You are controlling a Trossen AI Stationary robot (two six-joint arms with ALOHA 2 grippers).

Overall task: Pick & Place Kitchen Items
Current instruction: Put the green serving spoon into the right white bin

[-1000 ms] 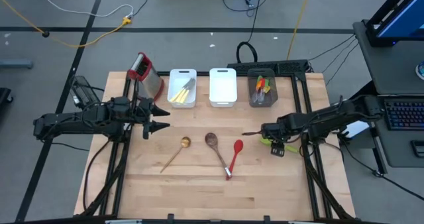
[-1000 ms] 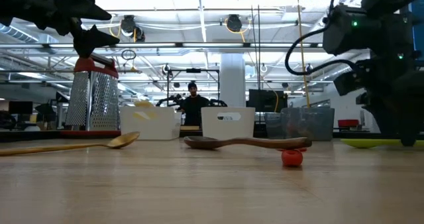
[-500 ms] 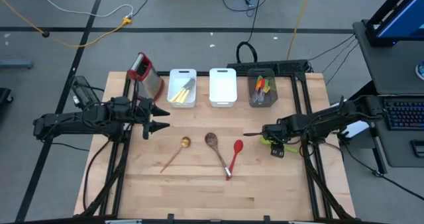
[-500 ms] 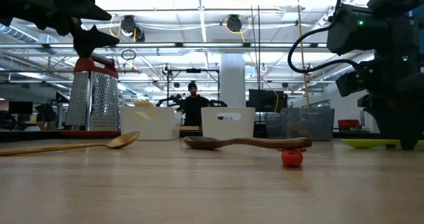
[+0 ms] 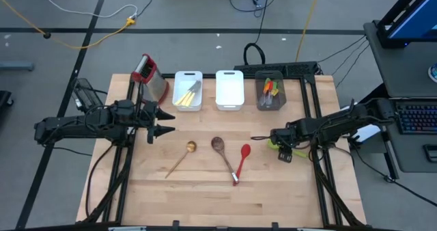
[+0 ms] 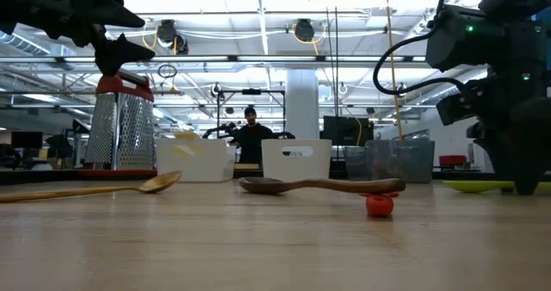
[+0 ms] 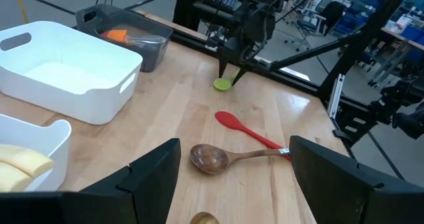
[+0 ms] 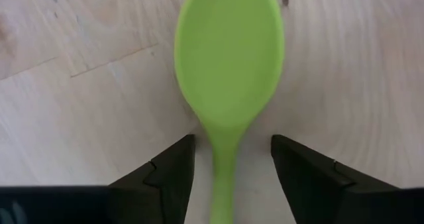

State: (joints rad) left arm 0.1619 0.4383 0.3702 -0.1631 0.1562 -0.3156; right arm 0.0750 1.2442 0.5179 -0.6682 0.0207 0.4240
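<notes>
Lime-green spoon (image 8: pixel 228 65) lies flat on the wooden table (image 5: pixel 205 197) near its right edge. The right gripper (image 8: pixel 232 168) is lowered over it, fingers spread either side of the handle, apparently not touching it. The left gripper (image 5: pixel 164 124) hangs open above the table's left side, beside the grater (image 5: pixel 150 77). A pale wooden spoon (image 5: pixel 183 156), dark wooden spoon (image 5: pixel 222 152) and red spoon (image 5: pixel 242 160) lie mid-table.

Between the right gripper's (image 8: pixel 230 179) matt dark fingers (image 8: pixel 165 174) lies a smooth, softly glossy lime spoon (image 8: pixel 229 58), probably silicone or plastic. Under it the table (image 8: pixel 79 118) is pale planked wood with visible grain. Ahead of the left gripper (image 7: pixel 230 177): a dark wooden spoon (image 7: pixel 213 158), a glossy white plastic bin (image 7: pixel 66 71).
</notes>
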